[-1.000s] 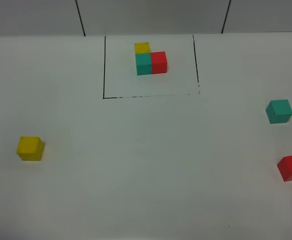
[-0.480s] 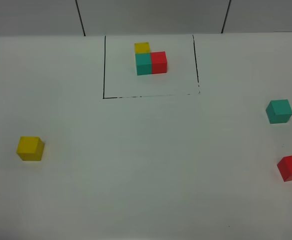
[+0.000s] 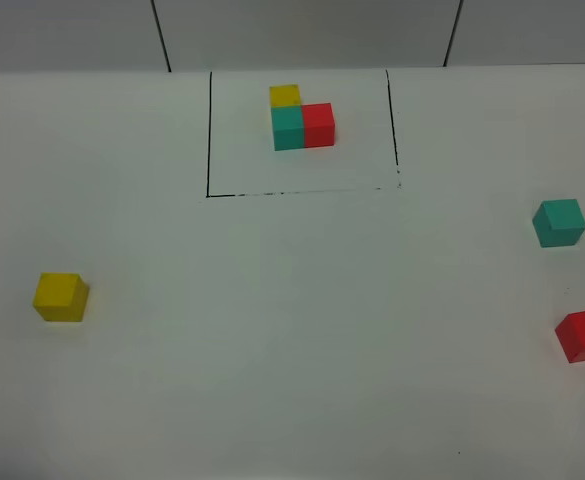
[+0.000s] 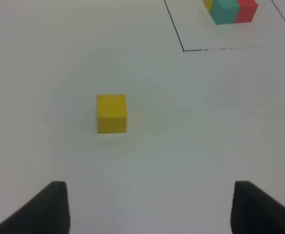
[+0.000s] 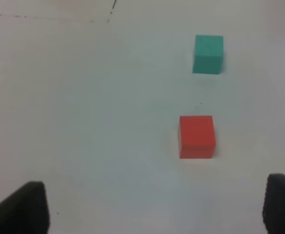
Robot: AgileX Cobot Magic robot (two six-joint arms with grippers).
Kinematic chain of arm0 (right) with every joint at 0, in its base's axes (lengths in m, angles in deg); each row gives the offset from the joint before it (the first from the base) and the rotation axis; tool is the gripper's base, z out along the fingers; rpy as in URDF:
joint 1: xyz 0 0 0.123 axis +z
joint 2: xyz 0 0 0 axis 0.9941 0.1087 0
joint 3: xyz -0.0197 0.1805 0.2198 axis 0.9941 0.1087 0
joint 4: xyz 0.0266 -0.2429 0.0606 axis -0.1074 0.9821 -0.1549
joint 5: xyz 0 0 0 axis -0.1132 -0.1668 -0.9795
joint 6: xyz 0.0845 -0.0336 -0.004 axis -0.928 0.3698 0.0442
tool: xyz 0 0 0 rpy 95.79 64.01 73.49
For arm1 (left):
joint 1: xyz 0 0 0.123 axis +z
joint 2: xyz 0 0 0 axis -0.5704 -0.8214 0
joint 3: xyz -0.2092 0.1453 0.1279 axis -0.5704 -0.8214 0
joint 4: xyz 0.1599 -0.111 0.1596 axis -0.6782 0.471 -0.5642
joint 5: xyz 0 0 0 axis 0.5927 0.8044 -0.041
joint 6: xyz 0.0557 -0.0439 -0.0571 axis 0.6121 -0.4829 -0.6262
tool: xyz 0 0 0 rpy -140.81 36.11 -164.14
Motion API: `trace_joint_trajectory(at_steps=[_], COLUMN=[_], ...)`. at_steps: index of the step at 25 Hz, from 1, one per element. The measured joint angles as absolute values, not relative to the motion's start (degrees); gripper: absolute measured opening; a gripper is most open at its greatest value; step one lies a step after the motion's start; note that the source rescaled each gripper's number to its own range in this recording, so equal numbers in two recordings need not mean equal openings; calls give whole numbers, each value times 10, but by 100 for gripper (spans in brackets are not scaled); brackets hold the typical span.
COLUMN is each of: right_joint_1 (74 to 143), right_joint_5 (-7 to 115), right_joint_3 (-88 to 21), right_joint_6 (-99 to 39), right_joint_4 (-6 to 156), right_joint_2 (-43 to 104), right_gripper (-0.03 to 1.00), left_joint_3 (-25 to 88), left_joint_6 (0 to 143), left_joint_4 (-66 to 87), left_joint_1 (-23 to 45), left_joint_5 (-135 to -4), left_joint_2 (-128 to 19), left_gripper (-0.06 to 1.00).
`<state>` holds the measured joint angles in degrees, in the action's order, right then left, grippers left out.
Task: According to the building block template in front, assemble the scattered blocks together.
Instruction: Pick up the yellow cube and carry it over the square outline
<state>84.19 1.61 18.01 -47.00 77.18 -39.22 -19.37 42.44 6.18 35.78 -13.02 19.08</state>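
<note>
**Overhead view.** One white table [image 3: 292, 400].
- Template [image 3: 301, 122]: 1, on the far middle of the table, inside a thin black outline [image 3: 209, 140].
- Template make-up: 3 cubes touching in an L. The teal one is at the corner, the yellow one is against its far face, and the red one is against its right face. The two arms of the L are equal, so there is no long axis. One arm points away from the robot and the other points to its right.
- Yellow cube [image 3: 60, 297]: 1, loose, near the left edge.
- Teal cube [image 3: 558, 222]: 1, loose, near the right edge.
- Red cube [image 3: 583, 334]: 1, loose, nearer the robot than the teal cube and apart from it.
- All three loose cubes lie well apart from the template and sit flat.
- Neither gripper shows in this view.

**Left wrist view.** Left gripper [image 4: 152, 209]: the two dark fingers stand wide apart with nothing between them. Ahead of it lie the yellow cube and, farther off, a corner of the outline with the template.

**Right wrist view.** Right gripper [image 5: 152, 204]: spread wide and holding nothing. Ahead of it lie the red cube and then the teal cube. The template itself is out of frame, with only a corner of the line visible.

**Count.** 6 cubes, 2 of each colour: 3 loose and 3 in the template. 2 grippers.
</note>
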Motion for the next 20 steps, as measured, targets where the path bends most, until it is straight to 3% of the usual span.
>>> trace_joint_trajectory(at_steps=[6,9,14,20], right_joint_1=[842,842,842,842], right_joint_5=[16,16,16,16], right_joint_3=[180,180,180,180], right_joint_6=[-470,-470,-470,-470], right_joint_4=[772,772,772,772], right_joint_2=[-392,-392,-392,-392], right_gripper=[99,99,99,99], left_joint_3=[-190,-166,-91,-12], left_joint_6=[424,424,422,401], left_joint_4=[61,47,33,69], left_joint_1=[358,358,358,358], left_joint_5=[-135,-161,-170,-165], left_joint_2=[182,143,-10,-236], left_gripper=[63,69,91,94])
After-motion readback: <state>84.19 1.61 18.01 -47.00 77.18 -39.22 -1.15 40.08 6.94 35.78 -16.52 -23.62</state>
